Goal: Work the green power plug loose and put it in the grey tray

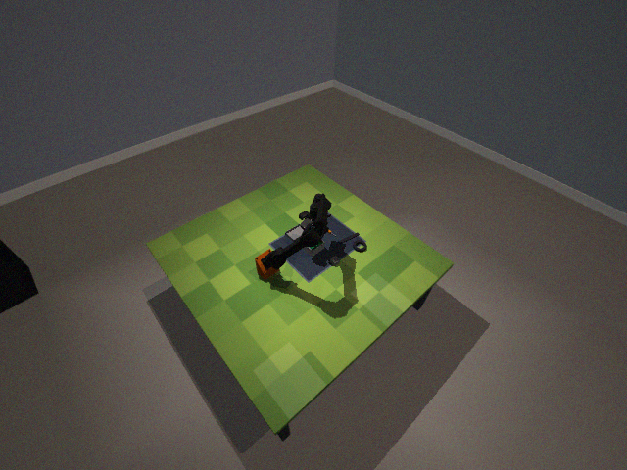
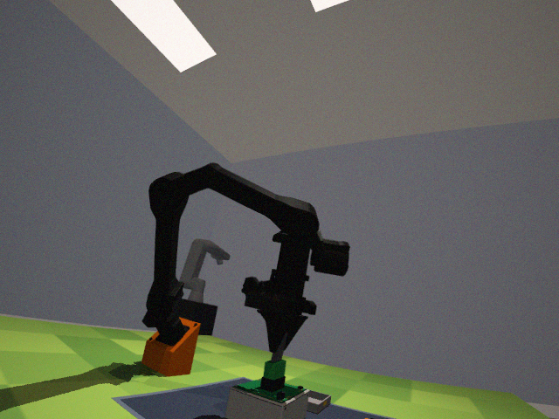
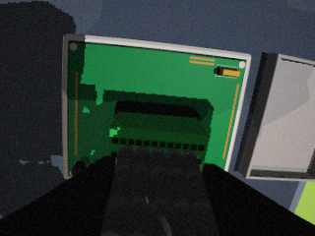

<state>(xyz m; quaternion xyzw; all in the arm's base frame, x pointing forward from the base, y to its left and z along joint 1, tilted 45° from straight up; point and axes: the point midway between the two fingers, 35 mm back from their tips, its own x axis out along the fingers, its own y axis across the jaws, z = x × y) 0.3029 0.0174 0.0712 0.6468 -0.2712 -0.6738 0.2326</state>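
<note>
From the top, the arm (image 1: 291,249) (image 2: 166,243) reaches from its orange base (image 1: 263,264) (image 2: 169,358) over a blue mat (image 1: 309,273) (image 2: 189,396) (image 3: 148,20) on the desk (image 1: 309,334) (image 2: 40,342). The arm hides most of the board (image 1: 315,247) (image 2: 245,386) (image 3: 143,66); the tray (image 1: 295,233) (image 2: 319,408) (image 3: 249,162) lies beside it.

In the exterior view the tool (image 2: 276,356) (image 3: 159,171) points down, its fingers closed on the top of the plug (image 2: 274,369) (image 3: 157,129). The plug stands in or on its black socket (image 2: 272,383) (image 3: 157,108); how deep it sits, I cannot tell. So the grip is made, but freeing is not finished. Rocking it sideways seems the step in hand.

In the wrist view the fingers cover part of the plug, over the board. The tray is just beside, with no plug in its visible part. Carrying, placing, letting go and moving clear are all left.
</note>
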